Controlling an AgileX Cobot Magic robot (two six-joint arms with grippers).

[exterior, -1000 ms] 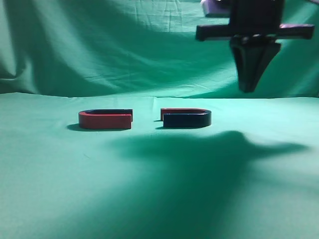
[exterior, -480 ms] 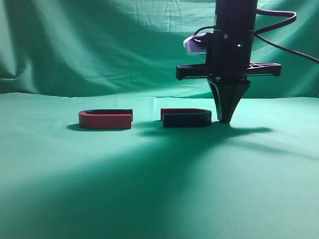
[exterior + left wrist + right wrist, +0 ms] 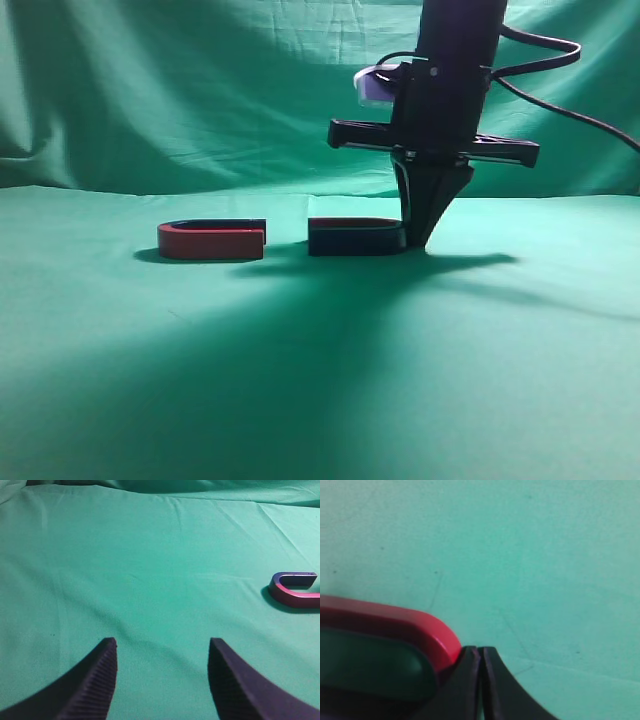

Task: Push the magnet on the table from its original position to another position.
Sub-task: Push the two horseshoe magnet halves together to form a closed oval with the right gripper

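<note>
The table (image 3: 120,380), draped in plain green cloth, spreads out on every side beneath the right claw (image 3: 420,243) and carries a broad dark shadow in front of and below it. Behind the claw hangs a wrinkled green backdrop (image 3: 200,90). The right arm (image 3: 450,70) comes straight down from the top of the exterior view, black, with a cable looping off to its right. Its claw is pressed together, the two fingers meeting along a thin seam in the right wrist view (image 3: 480,680), pinching nothing, with the tip down at the table surface. Just to the left of that tip, touching it, lies the magnet (image 3: 355,237), flat on the cloth with its dark face toward the exterior camera; its curved bend rests against the claw and its open ends point away to the left. In the right wrist view the red arm of the magnet (image 3: 395,625) curves right up to the claw tip. Farther left of the claw, apart from the magnet, lies a second U-shaped magnet (image 3: 212,240) showing a red face. The left claw (image 3: 162,680) is spread wide over bare cloth, holding nothing, with the red-faced magnet well off to its right.
</note>
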